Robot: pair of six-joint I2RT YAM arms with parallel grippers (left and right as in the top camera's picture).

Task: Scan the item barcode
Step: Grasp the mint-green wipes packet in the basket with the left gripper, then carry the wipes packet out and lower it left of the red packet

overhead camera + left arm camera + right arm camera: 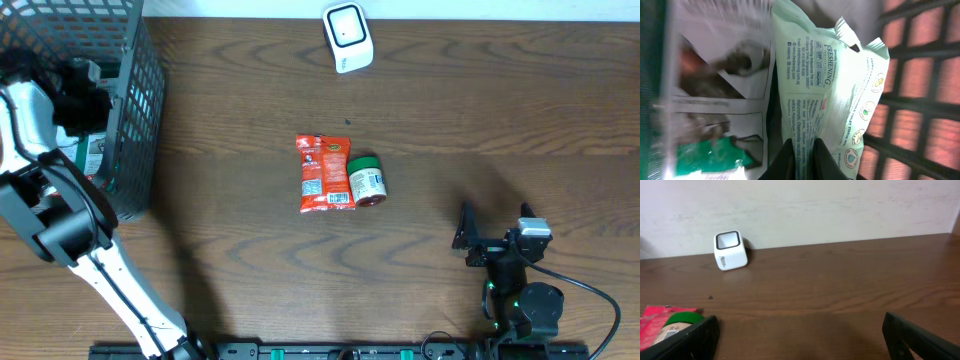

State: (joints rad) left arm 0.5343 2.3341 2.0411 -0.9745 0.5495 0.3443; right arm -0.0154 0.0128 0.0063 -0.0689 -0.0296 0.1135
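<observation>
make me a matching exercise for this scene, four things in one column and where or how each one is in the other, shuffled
Things
1. white scanner
2. red packet
3. pale green pouch
4. right gripper

Place or state
a. open, holding nothing
b. inside the wire basket, pinched by the left gripper
c. near the far edge of the table
d. lying mid-table beside the green-lidded jar

Pairs: 1-c, 2-d, 3-b, 4-a
</observation>
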